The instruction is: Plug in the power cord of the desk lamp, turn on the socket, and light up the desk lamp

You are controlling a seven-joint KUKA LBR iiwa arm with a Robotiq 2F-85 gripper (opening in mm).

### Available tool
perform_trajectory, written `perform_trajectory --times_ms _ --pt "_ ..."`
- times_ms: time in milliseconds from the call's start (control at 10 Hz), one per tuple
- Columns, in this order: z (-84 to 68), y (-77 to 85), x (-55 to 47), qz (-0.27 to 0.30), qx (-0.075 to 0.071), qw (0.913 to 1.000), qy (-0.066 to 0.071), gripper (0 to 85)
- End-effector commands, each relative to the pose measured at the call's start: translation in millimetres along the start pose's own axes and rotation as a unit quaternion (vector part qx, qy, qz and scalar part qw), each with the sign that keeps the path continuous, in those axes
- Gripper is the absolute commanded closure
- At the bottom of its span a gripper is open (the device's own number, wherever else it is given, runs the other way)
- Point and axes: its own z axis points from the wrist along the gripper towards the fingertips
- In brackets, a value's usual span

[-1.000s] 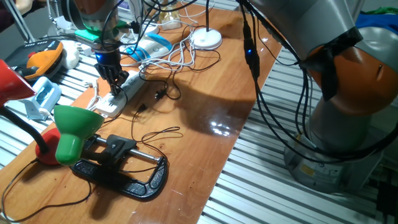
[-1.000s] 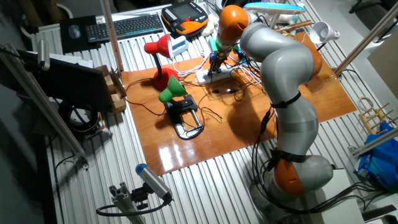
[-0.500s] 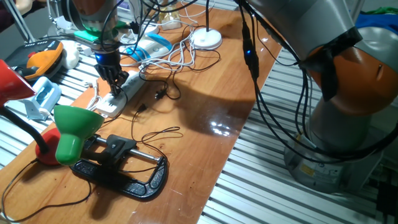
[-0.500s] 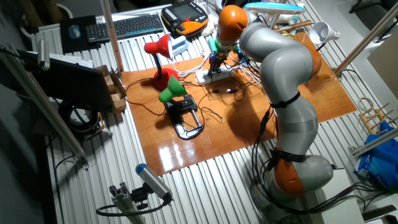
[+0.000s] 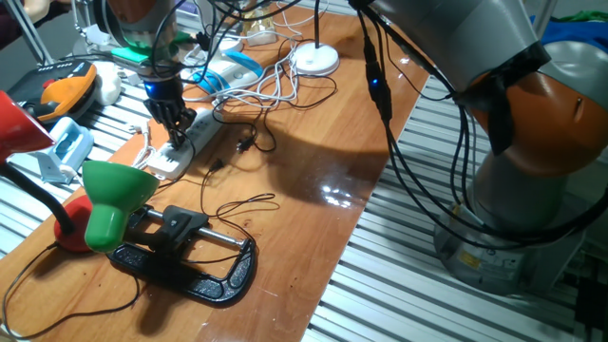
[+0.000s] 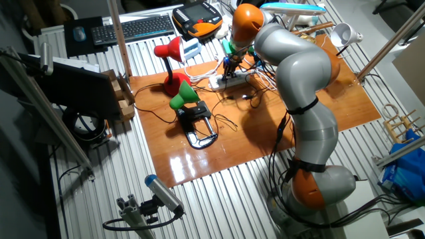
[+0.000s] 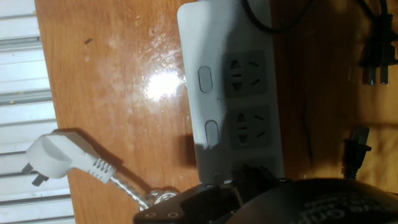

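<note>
One fixed view: black two-finger hand (image 5: 169, 122) pointing down onto the long flat white power strip socket (image 5: 182, 138), which lies on the glossy wooden surface (image 5: 313, 180); green-shaded desk lamp (image 5: 116, 196) sits near the socket. Other fixed view: hand (image 6: 228, 69) over socket (image 6: 229, 81). Hand view: socket (image 7: 225, 93) fills centre, white plug (image 7: 59, 158) beside it; finger opening — cannot tell.

A black clamp (image 5: 190, 261) lies on the worktop (image 5: 313, 161), well apart from the fingers. An orange-and-black pendant (image 5: 65, 85) and a keyboard (image 6: 136, 28) sit beyond them.
</note>
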Motion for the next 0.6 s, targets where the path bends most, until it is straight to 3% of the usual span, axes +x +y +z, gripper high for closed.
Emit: perform_trajectory --times_ms 0,500 --pt "-0.2 0.0 0.1 -0.003 0.003 1.0000 0.000 85.0" --pt "5.1 -0.6 -0.2 -0.004 -0.001 1.0000 0.000 85.0"
